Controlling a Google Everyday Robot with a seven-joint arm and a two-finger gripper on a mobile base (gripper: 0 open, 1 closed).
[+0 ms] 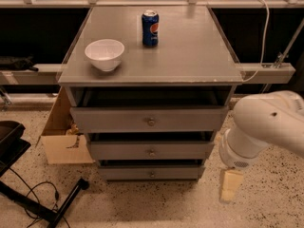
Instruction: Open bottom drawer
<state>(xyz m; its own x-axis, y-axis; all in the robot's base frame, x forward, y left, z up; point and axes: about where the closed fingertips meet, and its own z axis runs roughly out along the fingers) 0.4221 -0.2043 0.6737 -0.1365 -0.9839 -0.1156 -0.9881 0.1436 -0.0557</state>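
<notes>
The bottom drawer point(151, 173) is the lowest of three grey flat-fronted drawers in the cabinet, with a small round metal knob point(152, 174) at its centre. Its front sits about flush under the middle drawer point(150, 151). My white arm point(266, 127) comes in from the right. My gripper point(230, 186) hangs below it, a pale yellowish piece low over the floor, to the right of the bottom drawer and apart from it.
The top drawer point(150, 120) stands pulled out a little. A white bowl point(104, 54) and a blue soda can point(150, 27) stand on the cabinet top. A cardboard box point(61, 137) sits left of the cabinet. A black stand and cable point(42, 198) lie at bottom left.
</notes>
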